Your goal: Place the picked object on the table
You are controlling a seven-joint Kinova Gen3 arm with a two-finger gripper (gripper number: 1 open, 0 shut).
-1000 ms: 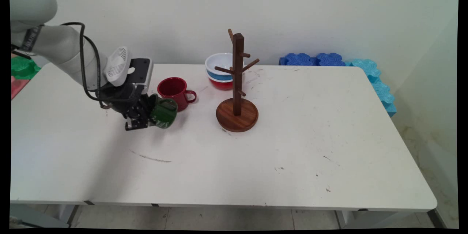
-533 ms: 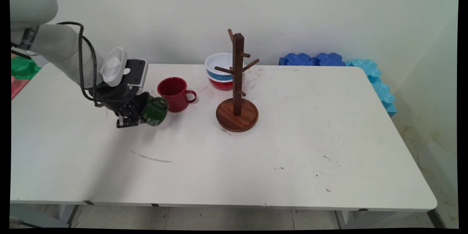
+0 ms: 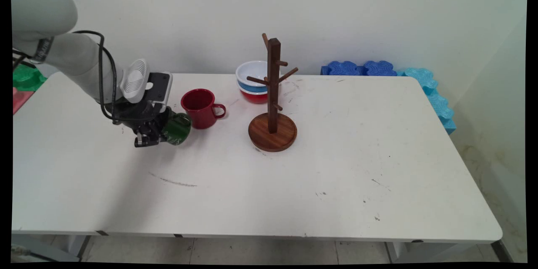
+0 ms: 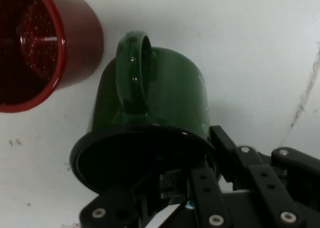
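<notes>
The gripper (image 3: pixel 148 138) is hanging low over the left part of the white table (image 3: pixel 294 185), with its fingers closed on the rim of a green mug (image 3: pixel 176 128). The mug is lying tilted on its side in the grip, its mouth facing the hand and its base pointing away toward the picture's right. In the hand view the green mug (image 4: pixel 155 112) is filling the centre of the frame, its handle (image 4: pixel 132 70) facing the camera and its dark rim (image 4: pixel 142 153) sitting against the gripper (image 4: pixel 200 188), one finger reaching inside the mouth and the other pressing on the outer wall. A red mug (image 3: pixel 201 107) is standing upright just beside the green one, on its far right side, with its handle pointing right; whether the two are touching cannot be told. The red mug (image 4: pixel 42 42) is showing at the hand view's upper left. Farther right a wooden mug tree (image 3: pixel 273 101) is standing on its round base, and behind it stacked bowls (image 3: pixel 252 82) are sitting near the table's far edge. Blue foam blocks (image 3: pixel 399 80) are lining the table's far right corner.
</notes>
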